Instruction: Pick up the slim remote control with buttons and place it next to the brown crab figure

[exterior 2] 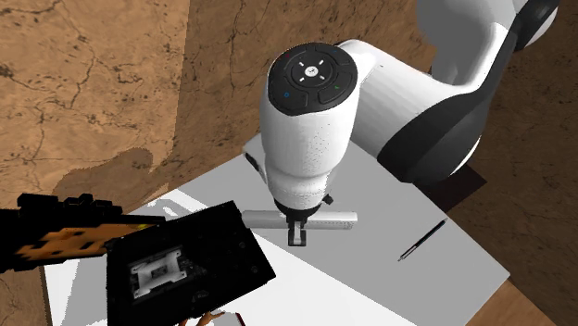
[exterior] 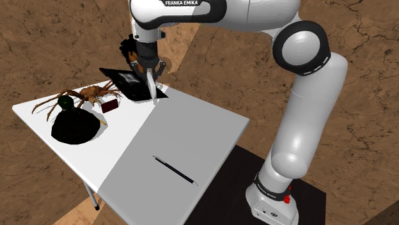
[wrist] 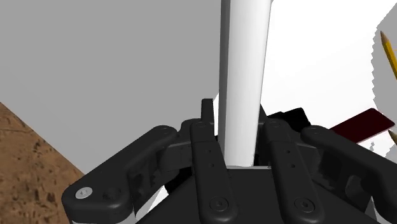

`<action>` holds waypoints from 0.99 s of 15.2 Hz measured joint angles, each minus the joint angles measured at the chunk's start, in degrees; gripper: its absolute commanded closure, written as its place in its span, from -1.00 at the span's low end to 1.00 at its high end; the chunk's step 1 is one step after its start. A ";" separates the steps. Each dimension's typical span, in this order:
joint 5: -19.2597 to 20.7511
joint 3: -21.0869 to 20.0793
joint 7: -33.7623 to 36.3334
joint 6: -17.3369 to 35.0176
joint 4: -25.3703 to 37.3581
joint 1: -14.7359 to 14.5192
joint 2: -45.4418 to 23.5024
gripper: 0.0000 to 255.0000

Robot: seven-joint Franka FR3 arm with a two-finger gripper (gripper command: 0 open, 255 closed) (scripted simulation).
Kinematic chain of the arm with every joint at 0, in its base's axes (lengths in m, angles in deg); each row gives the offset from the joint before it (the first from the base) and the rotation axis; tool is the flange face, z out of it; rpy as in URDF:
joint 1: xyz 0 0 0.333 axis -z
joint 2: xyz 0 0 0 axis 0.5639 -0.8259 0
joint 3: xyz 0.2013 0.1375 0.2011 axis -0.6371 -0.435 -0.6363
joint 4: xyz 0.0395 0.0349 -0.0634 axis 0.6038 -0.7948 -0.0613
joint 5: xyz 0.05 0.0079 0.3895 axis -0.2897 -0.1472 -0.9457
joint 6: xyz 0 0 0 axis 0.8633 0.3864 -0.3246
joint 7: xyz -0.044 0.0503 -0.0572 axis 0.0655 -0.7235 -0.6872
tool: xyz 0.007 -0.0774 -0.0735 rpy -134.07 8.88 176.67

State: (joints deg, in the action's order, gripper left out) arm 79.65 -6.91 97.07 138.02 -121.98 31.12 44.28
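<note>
Step in hand, by my judgement: grasp secured, carry not yet made. Pincer is pinching the remote control, one black finger on each long side, at about mid-length. The remote control is drawn plain white, and no buttons can be made out. It sits at the far part of the counter, just beside a black flat object, toward the shoulder view's right of the crab figure and apart from it. Whether it is clear of the counter top cannot be told.

Orientation: long axis appears level with the counter. In the second exterior view it runs across the picture, left to right. In the wrist view it runs straight away between the fingers, square to their closing line. Which end is the front cannot be told.

Next move, as judged: raise, travel toward the shoulder view's left, and set down close beside the crab figure. Space there is tight. A dark red item, a pencil and a black mound lie near the crab's legs, so the long axis may need turning to fit.
</note>
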 measured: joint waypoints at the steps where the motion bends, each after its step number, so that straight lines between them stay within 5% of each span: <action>1: -0.03 0.07 -0.16 0.64 -0.71 0.10 0.06 1.00; 15: 0.03 0.22 0.04 11.32 -11.60 0.31 0.27 1.00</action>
State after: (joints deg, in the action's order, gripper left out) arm 79.68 -6.69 97.12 149.34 -133.58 31.43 44.55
